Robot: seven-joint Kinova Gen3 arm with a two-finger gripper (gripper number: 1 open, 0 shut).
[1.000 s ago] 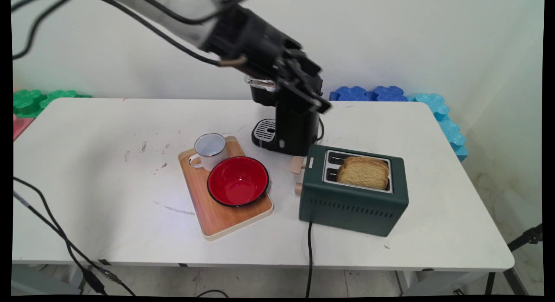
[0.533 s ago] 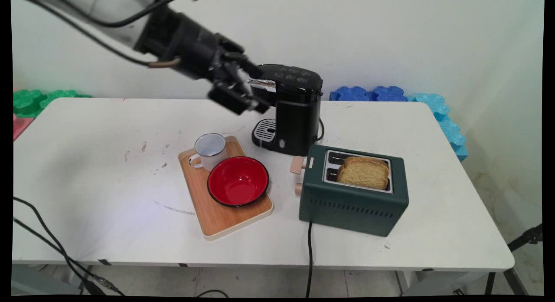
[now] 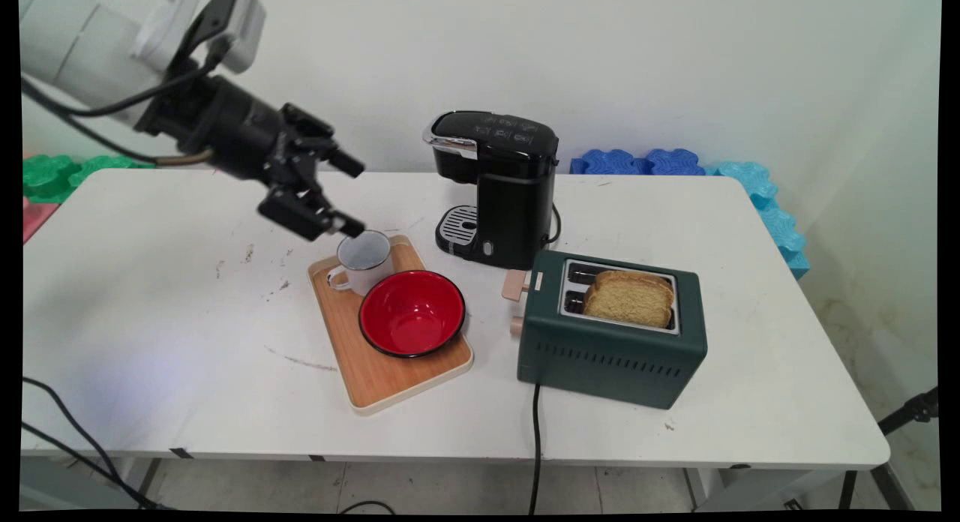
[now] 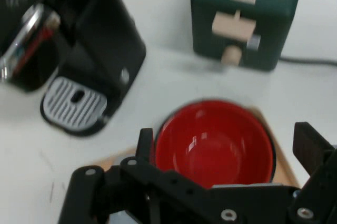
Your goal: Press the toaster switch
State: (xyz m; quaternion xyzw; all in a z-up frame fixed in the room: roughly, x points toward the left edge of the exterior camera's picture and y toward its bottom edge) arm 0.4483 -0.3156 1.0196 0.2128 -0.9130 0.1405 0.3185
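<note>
Gripper (image 3: 352, 195) spread wide, empty — just above the white mug's (image 3: 363, 260) rim; red bowl (image 4: 213, 145) ahead, coffee machine (image 3: 498, 187) beyond, apart.

Even, bright light washes the white counter (image 3: 187, 372) in the main view, with shadows soft and faint beneath each thing. Beyond the claw (image 3: 352, 196), small glints sit on the coffee maker (image 3: 499, 188). The hand view is softer: the coffee maker (image 4: 68, 50) and toaster (image 4: 247, 19) ahead of the claw (image 4: 226, 148) look smeared, while pale highlights streak the red bowl (image 4: 216, 145).
</note>
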